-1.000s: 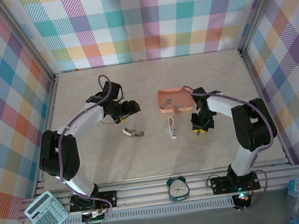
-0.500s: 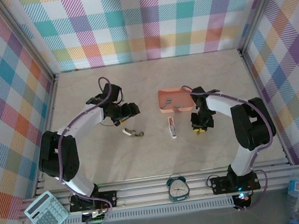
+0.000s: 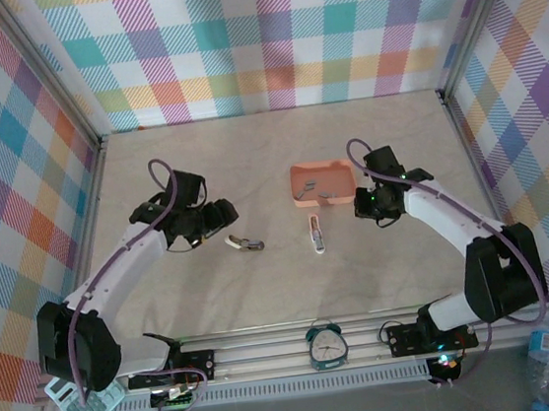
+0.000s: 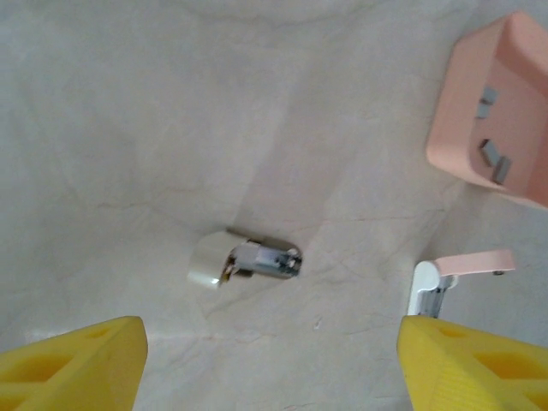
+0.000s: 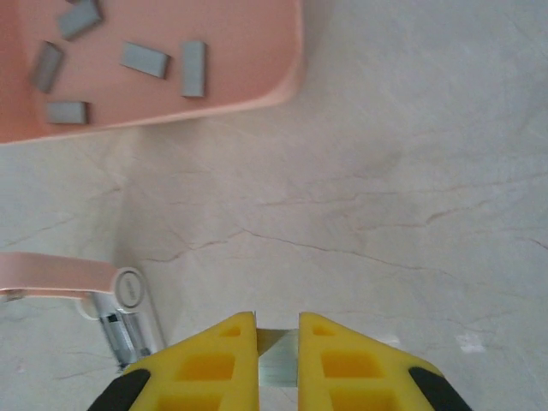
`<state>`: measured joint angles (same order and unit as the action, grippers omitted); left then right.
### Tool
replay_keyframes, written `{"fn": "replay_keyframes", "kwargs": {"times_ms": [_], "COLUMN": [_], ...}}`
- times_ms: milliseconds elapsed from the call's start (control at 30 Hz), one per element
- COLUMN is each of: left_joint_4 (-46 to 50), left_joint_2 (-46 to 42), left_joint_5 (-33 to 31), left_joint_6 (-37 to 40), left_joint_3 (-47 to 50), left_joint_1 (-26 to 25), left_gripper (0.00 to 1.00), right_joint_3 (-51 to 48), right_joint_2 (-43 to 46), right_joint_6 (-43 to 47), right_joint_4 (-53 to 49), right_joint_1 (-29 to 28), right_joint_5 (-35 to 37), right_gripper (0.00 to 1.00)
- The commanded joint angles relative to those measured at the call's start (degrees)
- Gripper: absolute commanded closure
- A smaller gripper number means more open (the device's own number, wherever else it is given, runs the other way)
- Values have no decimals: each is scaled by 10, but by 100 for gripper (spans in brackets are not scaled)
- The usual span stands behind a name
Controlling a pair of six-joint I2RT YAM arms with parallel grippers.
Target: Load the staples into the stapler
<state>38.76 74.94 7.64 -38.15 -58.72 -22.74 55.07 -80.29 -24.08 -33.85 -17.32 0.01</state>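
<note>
**Pose, from above.** My left arm (image 3: 114, 273) rises from its base and bends inward. My left pincer (image 3: 218, 215) hangs over the table (image 3: 248, 149), just left of the white stapler (image 3: 244, 243). My right arm (image 3: 455, 220) folds at an elbow near the right wall and reaches back toward centre. My right pincer (image 3: 369, 207) sits just right of the pink tray (image 3: 301, 173). The pink stapler (image 3: 316, 232) lies left of it, nearer me.

**Left pincer (image 4: 270, 330).** Wide. Its yellow fingers (image 4: 73, 364) stand at opposite bottom corners with bare table between them. The white stapler (image 4: 244, 261) lies ahead, untouched, grey metal showing at one end.

**Right pincer (image 5: 276, 324).** Pinched narrow on a staple strip (image 5: 276, 360), a thin grey sliver between the yellow pads, held over bare table. From above the wrist body hides these fingers, so the grip is read from the wrist camera.

**Staples (image 5: 141, 58).** Six loose grey strips lie flat on the floor of the pink tray (image 5: 171, 103). From above they are grey flecks (image 3: 325, 196). My left wrist camera catches a few (image 4: 492, 158) at the end of the tray (image 4: 462, 103).

**Pink stapler.** My right wrist camera shows it (image 5: 51, 274) open, the pink top swung away from the metal channel at a white hinge. My left wrist camera agrees (image 4: 462, 265). From above it reads as a short pale stick.

**Near rail, overhead.** Clock (image 3: 325, 345), calculator (image 3: 83, 396), bottle (image 3: 547, 348).
</note>
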Motion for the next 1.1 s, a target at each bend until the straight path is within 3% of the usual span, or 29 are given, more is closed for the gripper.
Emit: {"fn": "replay_keyframes", "kwargs": {"times_ms": [0,367,1067], "left_joint_4": [13,-78,-81], "left_joint_2": [-13,42,212], "left_joint_5": [-18,11,17], "left_joint_6": [-42,-78,-34], "left_joint_3": [39,80,-37], "left_joint_1": [-17,-43,-63], "left_gripper": [23,23,22], "right_joint_3": [-19,-44,-58], "right_joint_2": [26,66,126], "right_joint_6": [21,30,35], "right_joint_4": [51,78,48], "right_joint_1": [-2,-3,-2], "right_joint_5": [-39,-61,-32], "right_gripper": [87,86,86]}}
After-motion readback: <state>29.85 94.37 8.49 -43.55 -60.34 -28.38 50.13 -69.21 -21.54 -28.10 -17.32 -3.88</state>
